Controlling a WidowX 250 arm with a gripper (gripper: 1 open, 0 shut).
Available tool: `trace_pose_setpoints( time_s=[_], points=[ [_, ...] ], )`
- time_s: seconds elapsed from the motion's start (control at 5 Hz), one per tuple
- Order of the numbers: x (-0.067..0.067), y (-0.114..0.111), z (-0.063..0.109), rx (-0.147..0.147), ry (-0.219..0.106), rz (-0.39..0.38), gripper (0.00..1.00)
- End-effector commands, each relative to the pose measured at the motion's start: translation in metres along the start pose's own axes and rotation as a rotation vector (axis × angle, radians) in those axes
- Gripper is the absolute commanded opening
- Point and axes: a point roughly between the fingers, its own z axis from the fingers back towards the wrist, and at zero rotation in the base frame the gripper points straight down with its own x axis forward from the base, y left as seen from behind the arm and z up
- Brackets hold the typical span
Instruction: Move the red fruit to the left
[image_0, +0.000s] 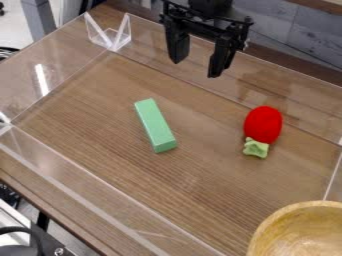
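The black metal claw (201, 63) is open wide and holds nothing; nearer the camera, right of it, the matte red toy strawberry (263, 124) with green leafy cap is probably light but slippery, best gripped around its rounded middle.

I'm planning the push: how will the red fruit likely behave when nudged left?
The red fruit may roll, given its rounded body. Its leafy cap could make it swivel. The matte skin probably won't slip.
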Motion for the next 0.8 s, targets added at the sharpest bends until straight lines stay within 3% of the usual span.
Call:
trace_pose_setpoints(
  time_s=[0.0,0.2,0.6],
  points=[
    [0.008,-0.002,-0.002,-0.007,0.010,0.044,1.00],
    [0.021,-0.022,-0.015,-0.016,0.001,0.116,1.00],
    [0.044,-0.079,-0.036,-0.024,-0.009,0.156,1.00]
  ],
)
